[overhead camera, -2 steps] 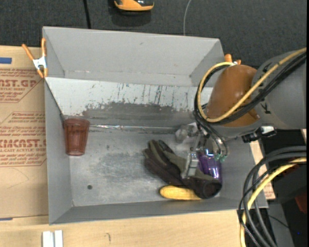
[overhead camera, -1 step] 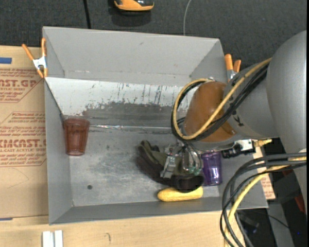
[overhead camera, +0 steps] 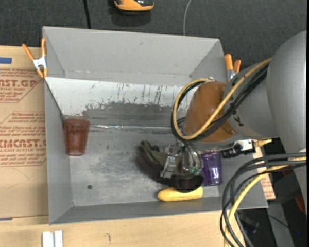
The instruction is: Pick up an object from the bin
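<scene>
Scuffed grey bin (overhead camera: 118, 86) — one brown cup (overhead camera: 75, 135), one dark glove (overhead camera: 149, 159), one yellow banana (overhead camera: 179, 194), one purple cup (overhead camera: 212, 168); claw (overhead camera: 181, 162) over the glove — grip, can't tell.

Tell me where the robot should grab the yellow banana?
Probably its left half as the view shows it, from straight above, squeezing across its thin width. The banana lies flat along the bin's near wall, and a black thing crowds its right half.

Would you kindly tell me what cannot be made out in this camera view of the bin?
Camera view:
- Purple thing: its top is hidden under the arm's wrist.
- Dark crumpled thing: its right part is covered by the gripper; kind unclear.
- Bin: its right side is hidden by the arm.
</scene>
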Available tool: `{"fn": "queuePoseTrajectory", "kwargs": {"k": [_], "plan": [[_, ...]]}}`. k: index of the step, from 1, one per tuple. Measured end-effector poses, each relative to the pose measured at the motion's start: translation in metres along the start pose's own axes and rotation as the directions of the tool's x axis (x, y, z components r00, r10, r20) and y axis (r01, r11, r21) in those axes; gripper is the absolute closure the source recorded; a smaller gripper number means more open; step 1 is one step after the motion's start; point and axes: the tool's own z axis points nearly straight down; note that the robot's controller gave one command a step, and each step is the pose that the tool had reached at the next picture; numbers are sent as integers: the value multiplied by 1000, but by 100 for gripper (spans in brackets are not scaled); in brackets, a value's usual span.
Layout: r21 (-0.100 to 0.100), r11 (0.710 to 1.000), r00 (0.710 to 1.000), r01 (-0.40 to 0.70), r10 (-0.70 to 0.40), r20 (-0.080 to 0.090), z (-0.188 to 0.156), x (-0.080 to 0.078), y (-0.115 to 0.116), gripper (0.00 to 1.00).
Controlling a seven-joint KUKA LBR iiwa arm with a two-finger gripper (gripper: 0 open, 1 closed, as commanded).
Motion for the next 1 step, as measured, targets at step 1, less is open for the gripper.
{"fn": "queuePoseTrajectory", "kwargs": {"k": [1], "plan": [[-1,999,999,-48,48,1,-188,-14,27,100]]}}
